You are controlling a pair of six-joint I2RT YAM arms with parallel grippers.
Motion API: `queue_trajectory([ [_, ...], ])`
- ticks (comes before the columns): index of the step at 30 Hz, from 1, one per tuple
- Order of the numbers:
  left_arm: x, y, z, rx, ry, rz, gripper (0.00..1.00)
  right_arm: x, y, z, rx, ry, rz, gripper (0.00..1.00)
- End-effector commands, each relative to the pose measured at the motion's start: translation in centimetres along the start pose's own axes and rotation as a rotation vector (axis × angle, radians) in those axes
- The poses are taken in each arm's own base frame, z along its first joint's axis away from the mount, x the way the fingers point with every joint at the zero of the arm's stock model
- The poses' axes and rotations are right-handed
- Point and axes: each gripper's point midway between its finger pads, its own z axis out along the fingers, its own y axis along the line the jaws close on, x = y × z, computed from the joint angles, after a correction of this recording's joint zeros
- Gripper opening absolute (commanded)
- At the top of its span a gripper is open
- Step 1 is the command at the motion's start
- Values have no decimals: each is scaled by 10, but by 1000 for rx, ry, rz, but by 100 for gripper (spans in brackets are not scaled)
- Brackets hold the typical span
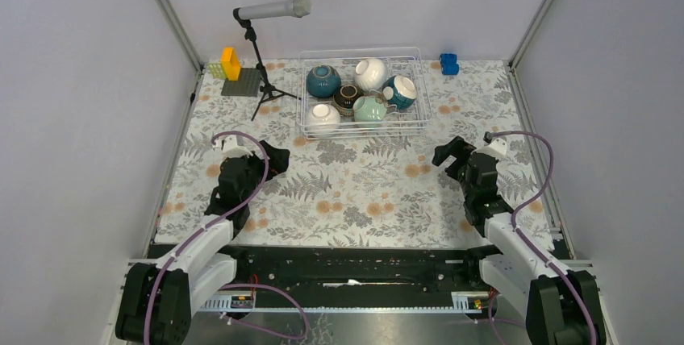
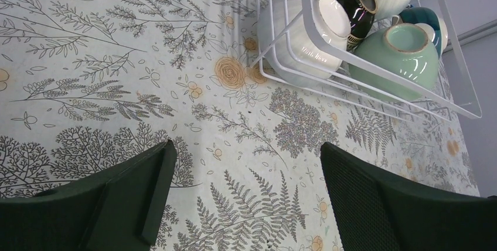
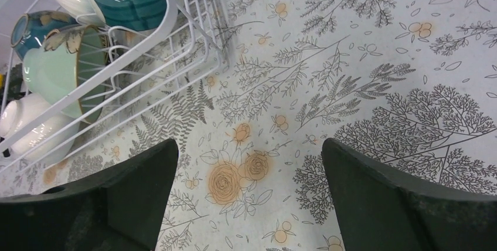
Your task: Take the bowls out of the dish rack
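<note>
The white wire dish rack [image 1: 360,132] stands at the back centre of the floral mat and holds several bowls: a dark teal one [image 1: 323,81], a white one [image 1: 370,73], a teal one [image 1: 400,92], a dark brown one [image 1: 348,97], a mint one [image 1: 371,109] and a white one [image 1: 323,116]. My left gripper [image 1: 278,160] is open and empty, low over the mat, short of the rack's near left corner [image 2: 375,73]. In the left wrist view the gripper [image 2: 247,145] faces the white bowl [image 2: 305,28] and mint bowl [image 2: 401,51]. My right gripper [image 1: 444,154] [image 3: 249,143] is open and empty, near the rack's right corner [image 3: 146,46].
A microphone on a black tripod [image 1: 270,10] stands left of the rack. A grey baseplate [image 1: 242,83] with an orange block [image 1: 231,63] lies at the back left. A blue block [image 1: 449,64] lies at the back right. Grey walls close in both sides.
</note>
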Motion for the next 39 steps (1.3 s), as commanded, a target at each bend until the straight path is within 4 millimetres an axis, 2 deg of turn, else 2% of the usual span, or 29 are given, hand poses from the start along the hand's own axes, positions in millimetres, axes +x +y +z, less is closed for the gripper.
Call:
queue_trajectory([
  [1,-12,-6,3,16,-35,12,99,-18,11,4,-9,-38,-4,100],
  [5,-14,-8,2,24,-42,16,99,-11,25,3,-98,-3,-22,100],
  [11,-3,-40,-1,211,14,47,99,-4,48,-1,-232,37,-46,100],
  [16,3,-54,-3,301,43,55,99,1,70,-6,-361,67,-56,100],
  [21,-1,-50,-3,272,29,36,99,-2,86,-6,-412,102,-29,98],
  [27,-4,-51,-6,274,5,29,99,-14,121,-3,-465,173,22,94],
  [32,-4,-53,-7,286,8,20,99,-18,152,11,-467,242,42,92],
  [36,-4,-54,-6,287,9,13,99,-18,170,35,-440,296,72,83],
  [37,-4,-54,-7,291,11,11,99,-23,177,41,-440,293,82,82],
  [39,-3,-55,-7,292,11,8,99,-22,181,54,-420,306,109,81],
])
